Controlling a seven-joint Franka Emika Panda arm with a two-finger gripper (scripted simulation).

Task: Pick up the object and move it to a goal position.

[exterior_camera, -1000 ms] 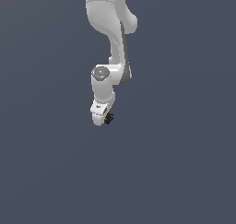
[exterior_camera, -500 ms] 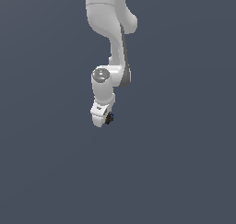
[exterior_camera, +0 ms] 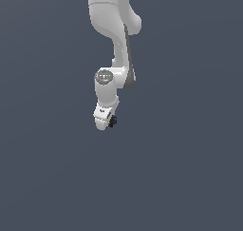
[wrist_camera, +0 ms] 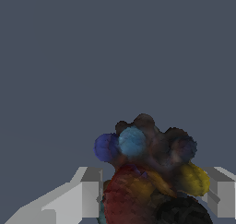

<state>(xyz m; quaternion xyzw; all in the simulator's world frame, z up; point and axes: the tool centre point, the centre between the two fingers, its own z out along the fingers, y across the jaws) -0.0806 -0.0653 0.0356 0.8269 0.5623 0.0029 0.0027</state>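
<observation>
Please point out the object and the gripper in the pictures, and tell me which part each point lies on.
object (wrist_camera: 143, 172), wrist view: on its dark, colour-flecked middle, between the jaws.
gripper (exterior_camera: 105, 123), exterior view: on its white lower end, beside the dark lump.

flat, even, shadowless low-resolution renders

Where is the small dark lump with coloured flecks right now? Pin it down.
The small dark lump with red, yellow and blue flecks sits between the fingers of the white gripper, near the middle of the exterior view, below the arm's wrist.
</observation>
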